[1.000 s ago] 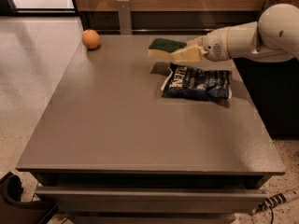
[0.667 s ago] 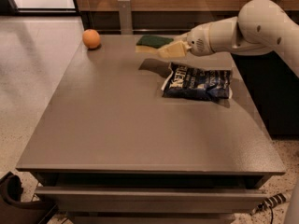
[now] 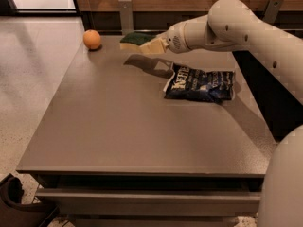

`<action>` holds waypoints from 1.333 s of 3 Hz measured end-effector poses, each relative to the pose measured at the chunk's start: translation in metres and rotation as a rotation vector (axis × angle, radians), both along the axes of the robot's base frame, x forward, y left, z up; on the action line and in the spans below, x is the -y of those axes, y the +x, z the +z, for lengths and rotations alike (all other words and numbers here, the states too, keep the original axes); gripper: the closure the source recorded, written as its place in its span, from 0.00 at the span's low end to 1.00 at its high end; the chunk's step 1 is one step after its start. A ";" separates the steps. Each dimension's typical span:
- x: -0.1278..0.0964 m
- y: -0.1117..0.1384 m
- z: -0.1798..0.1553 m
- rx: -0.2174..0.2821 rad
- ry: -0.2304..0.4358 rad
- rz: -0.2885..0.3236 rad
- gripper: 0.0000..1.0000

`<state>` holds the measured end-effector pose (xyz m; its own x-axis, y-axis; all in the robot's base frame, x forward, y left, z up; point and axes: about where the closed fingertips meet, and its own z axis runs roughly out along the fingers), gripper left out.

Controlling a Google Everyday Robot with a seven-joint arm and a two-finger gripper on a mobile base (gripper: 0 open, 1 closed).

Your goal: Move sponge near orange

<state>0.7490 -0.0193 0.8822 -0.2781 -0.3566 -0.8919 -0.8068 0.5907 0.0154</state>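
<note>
Item 1, table (image 3: 118, 126): flat grey-brown top, viewed from its near edge; clock directions below are read on this top, with 12 o'clock at the far edge.
Item 2, orange (image 3: 92, 39): small and round, resting on the top at the far corner, about 11 o'clock.
Item 3, sponge (image 3: 134, 39): dark green face up, pale yellow foam beneath. Raised clear of the top near the far edge, about 12 o'clock, with its shadow (image 3: 147, 63) cast on the surface below. It sits on the 3 o'clock side of the orange, near it but apart.
Item 4, gripper (image 3: 150, 45): pale, clenched, grasping the sponge by its 3 o'clock end and level with it. The white arm (image 3: 236, 22) reaches in from the 2 o'clock side.
Item 5, chip bag (image 3: 201, 84): dark blue, lying flat on the top at about 2 o'clock below the arm, well apart from the orange and not touching the sponge
</note>
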 end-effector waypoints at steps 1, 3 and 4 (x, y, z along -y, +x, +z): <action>-0.020 0.021 -0.005 0.007 0.004 -0.037 1.00; -0.036 0.042 -0.014 0.015 0.012 -0.096 1.00; -0.046 0.047 -0.018 0.019 0.012 -0.100 1.00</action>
